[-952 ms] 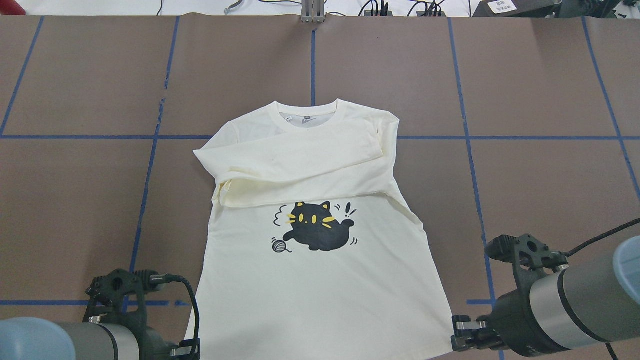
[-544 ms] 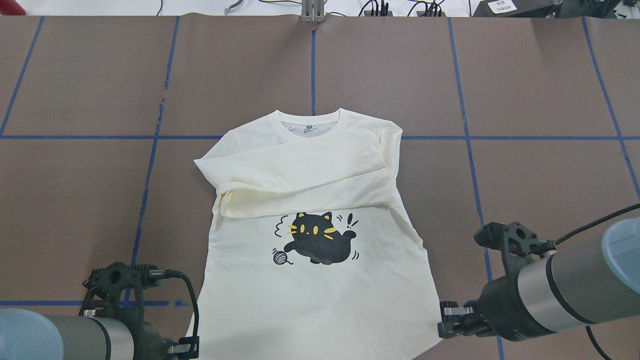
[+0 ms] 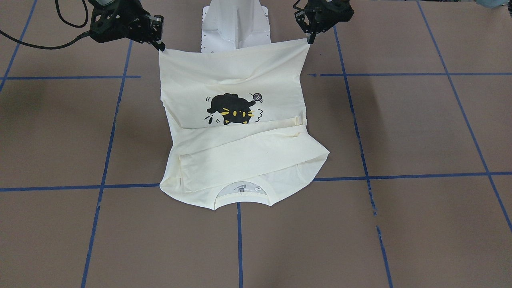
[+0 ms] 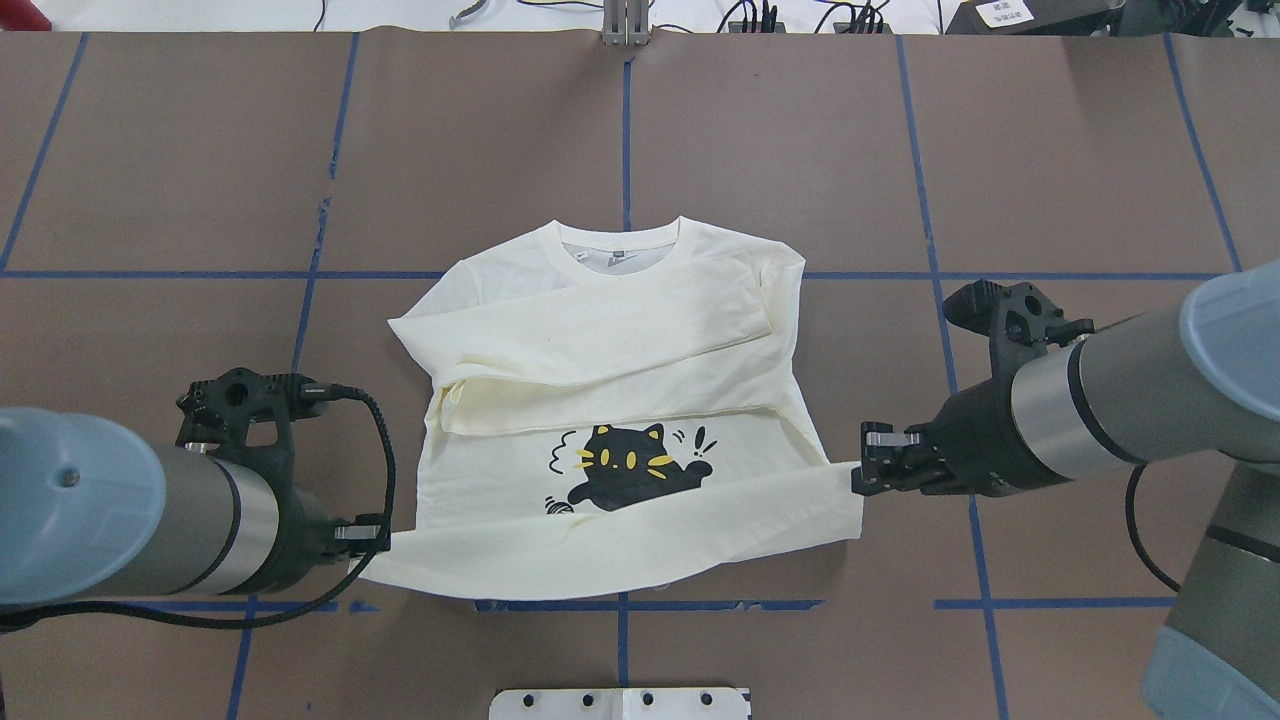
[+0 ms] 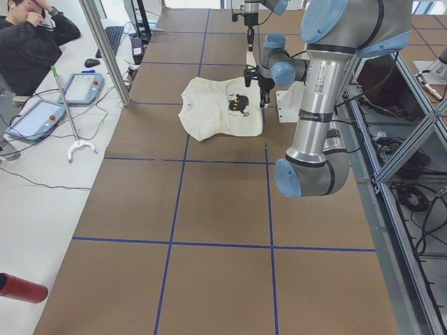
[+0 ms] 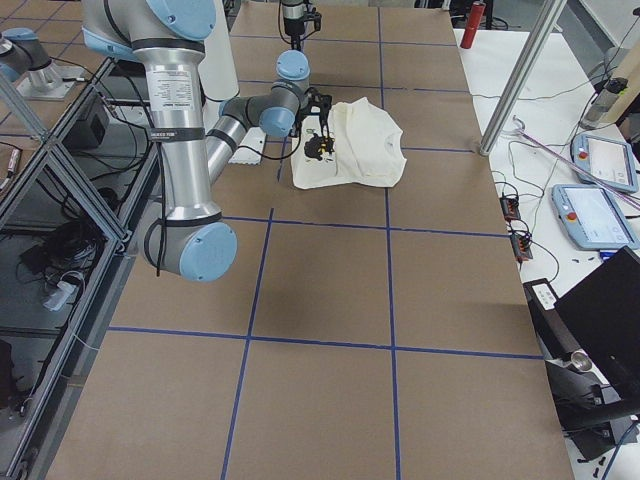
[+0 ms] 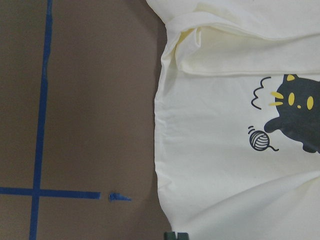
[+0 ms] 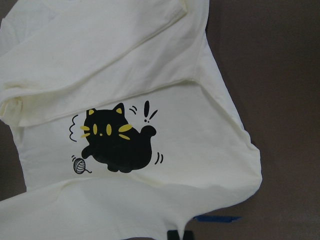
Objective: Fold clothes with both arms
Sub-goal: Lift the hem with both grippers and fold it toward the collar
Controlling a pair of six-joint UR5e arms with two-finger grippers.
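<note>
Left jaws and right jaws each clamp a shirt (image 4: 600, 330) hem corner, hem stretched between them above the bench (image 4: 800, 150).

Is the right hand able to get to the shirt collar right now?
Probably, but not freely: nothing stands between the right hand and the collar, yet it grips a hem corner, so that corner would come along.

A shirt (image 4: 640, 300) lies mid-desk (image 4: 200, 180), neck away from the robot, sleeves (image 4: 560, 345) crossed over the chest. The left gripper (image 4: 365, 535) and right gripper (image 4: 862, 472) each pinch a hem corner, the hem raised between them.
</note>
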